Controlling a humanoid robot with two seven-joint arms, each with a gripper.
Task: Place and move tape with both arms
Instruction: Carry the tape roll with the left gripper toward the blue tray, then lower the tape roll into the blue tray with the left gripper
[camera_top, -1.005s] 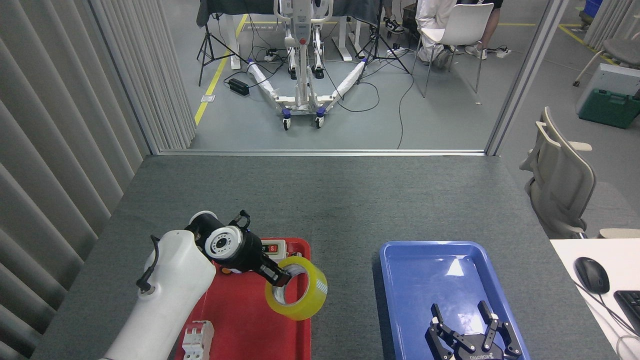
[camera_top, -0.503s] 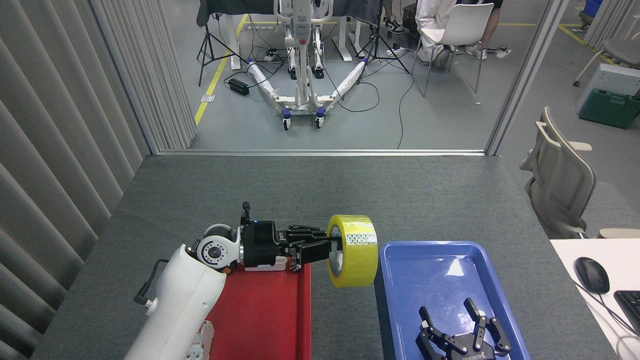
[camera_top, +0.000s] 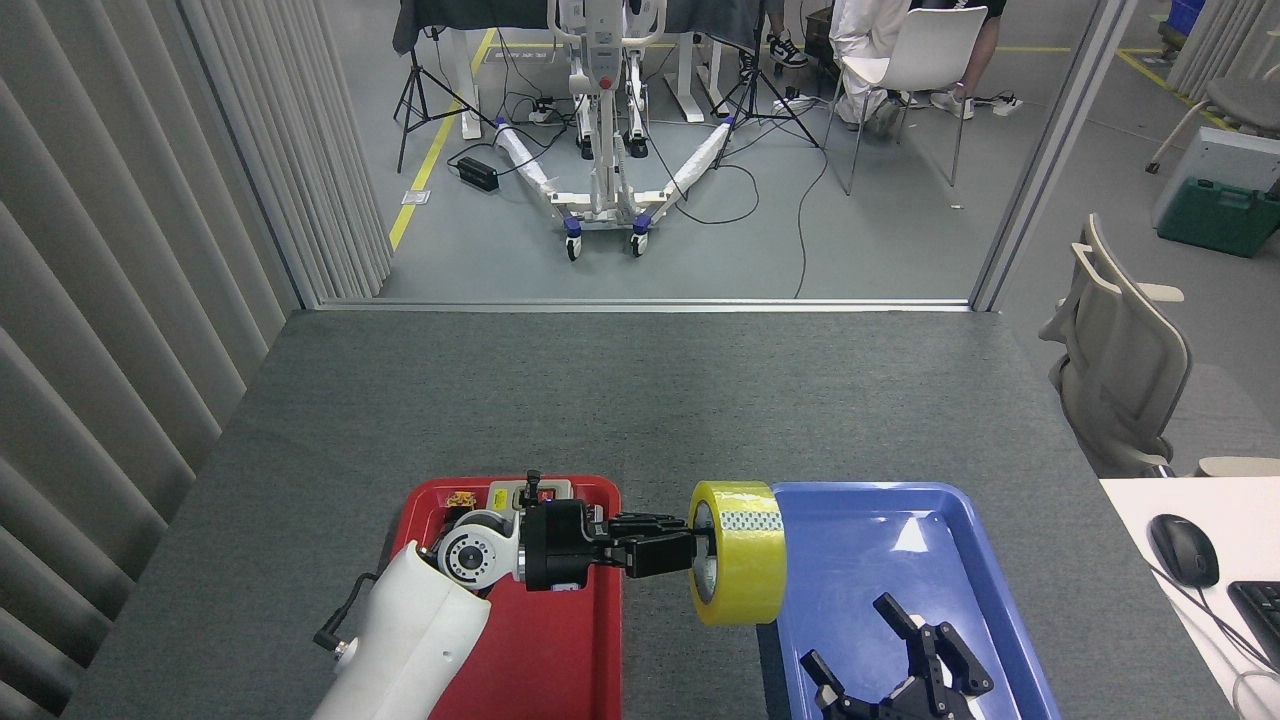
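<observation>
The tape (camera_top: 738, 565) hangs on edge from our left jaws (camera_top: 690, 548), pinching its wall above the blue tray (camera_top: 985, 600) rim, so it may slip before our spread right jaws (camera_top: 905, 665) below take it.

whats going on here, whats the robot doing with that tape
The left pincer is shut on the yellow tape roll, holding it on edge in the air at the left rim of the blue tray, past the red tray on the grey table. The right pincer waits open over the near end of the blue tray, fingers pointing up toward the roll but not touching it. It looks like a handover between arms is about to happen.
</observation>
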